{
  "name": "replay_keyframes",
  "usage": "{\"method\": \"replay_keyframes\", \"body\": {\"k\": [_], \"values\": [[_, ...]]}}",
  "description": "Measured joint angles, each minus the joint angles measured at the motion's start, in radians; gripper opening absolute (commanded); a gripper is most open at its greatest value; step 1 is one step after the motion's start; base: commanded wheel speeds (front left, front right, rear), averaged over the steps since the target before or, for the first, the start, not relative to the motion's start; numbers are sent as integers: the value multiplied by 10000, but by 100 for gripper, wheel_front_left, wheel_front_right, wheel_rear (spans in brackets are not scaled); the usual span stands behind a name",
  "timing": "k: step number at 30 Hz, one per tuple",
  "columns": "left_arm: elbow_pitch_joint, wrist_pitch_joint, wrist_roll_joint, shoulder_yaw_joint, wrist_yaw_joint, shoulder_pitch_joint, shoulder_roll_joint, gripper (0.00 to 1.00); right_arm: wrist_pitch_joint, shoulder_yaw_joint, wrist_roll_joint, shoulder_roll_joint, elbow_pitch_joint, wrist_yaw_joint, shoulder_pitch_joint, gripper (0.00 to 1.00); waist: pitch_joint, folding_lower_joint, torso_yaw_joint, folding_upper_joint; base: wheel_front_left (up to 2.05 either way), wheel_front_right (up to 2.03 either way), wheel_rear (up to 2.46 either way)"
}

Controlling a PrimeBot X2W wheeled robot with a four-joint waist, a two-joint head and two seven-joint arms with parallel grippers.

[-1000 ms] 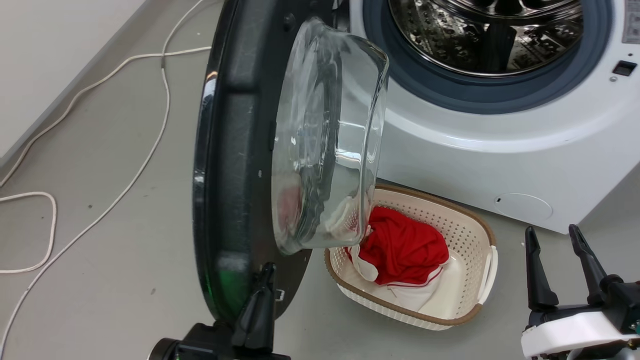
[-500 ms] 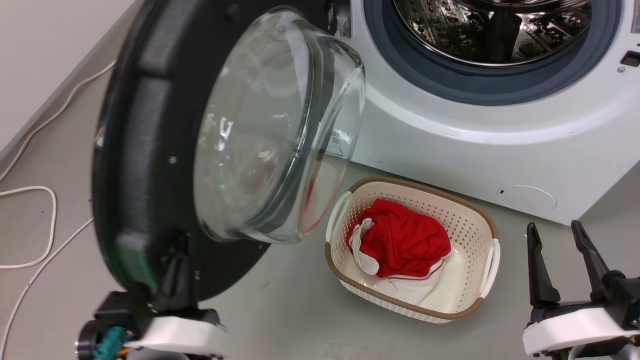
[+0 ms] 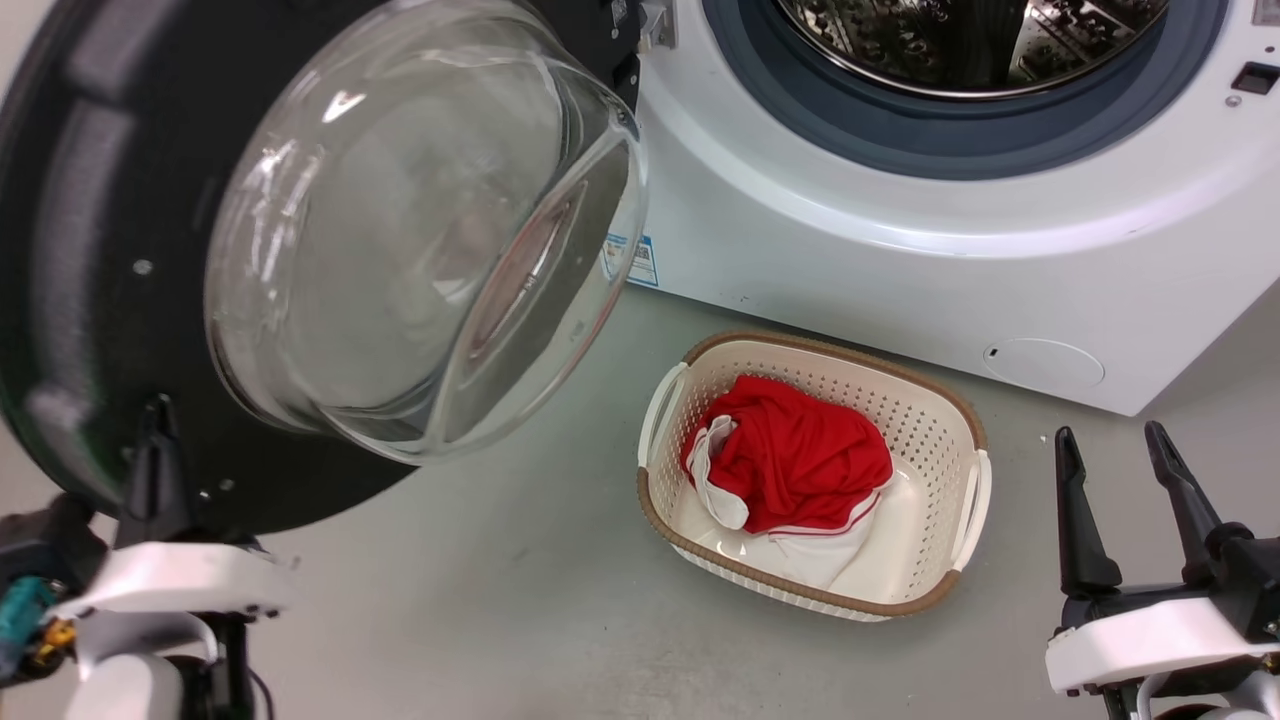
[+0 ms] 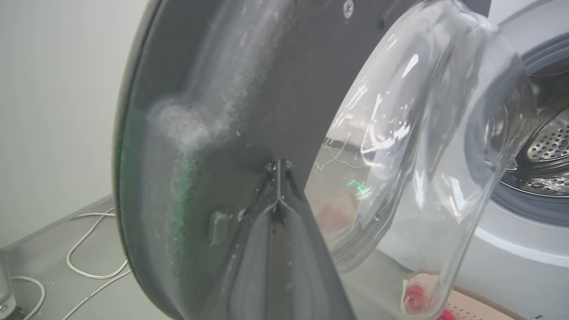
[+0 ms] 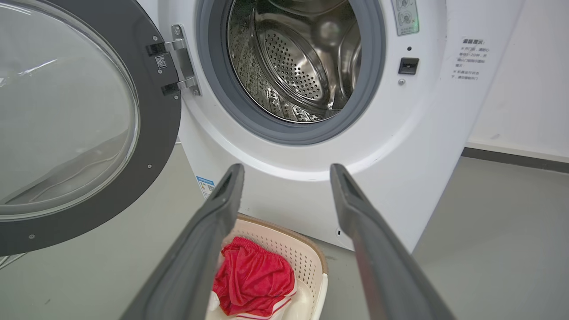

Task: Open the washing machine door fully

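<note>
The washing machine door (image 3: 60,250) hangs wide open at the left, its black inner face and bulging glass bowl (image 3: 400,220) turned toward me. My left gripper (image 3: 155,412) is shut, and its tips rest against the door's inner face near the lower rim. In the left wrist view the closed fingers of the left gripper (image 4: 278,163) meet the dark door (image 4: 249,89) just left of the glass. My right gripper (image 3: 1110,435) stands open at the lower right, apart from the machine and holding nothing. From the right wrist, the right gripper (image 5: 286,166) faces the drum, with the door (image 5: 151,133) and its hinge (image 5: 180,62) at the left.
A cream laundry basket (image 3: 960,420) holding red and white cloth (image 3: 800,450) sits on the grey floor in front of the white machine. The steel drum mouth (image 3: 960,60) is exposed. A round filter cap (image 3: 1045,362) is low on the front. White cables (image 4: 89,249) lie by the wall.
The door has swung further open to the left, from edge-on to showing its inner face. My left gripper moved left with it. The right gripper stayed put.
</note>
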Motion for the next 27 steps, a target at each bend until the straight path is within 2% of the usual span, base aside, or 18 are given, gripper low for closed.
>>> {"method": "replay_keyframes", "body": {"k": [16,23,27], "values": [[2621,-84,-579,984,-616,-1542,1246,0,-184,29,23,0,336,0,-224,100,167,0,-338,0,0,0,0],[3239,-219,-602,1032,-704,-1755,1296,0,-274,31,98,0,523,0,-267,100,24,0,-406,0,0,0,0],[2982,-278,-345,980,-660,-1410,1223,0,-362,42,192,0,669,0,-252,100,-176,0,-487,0,0,0,0]]}}
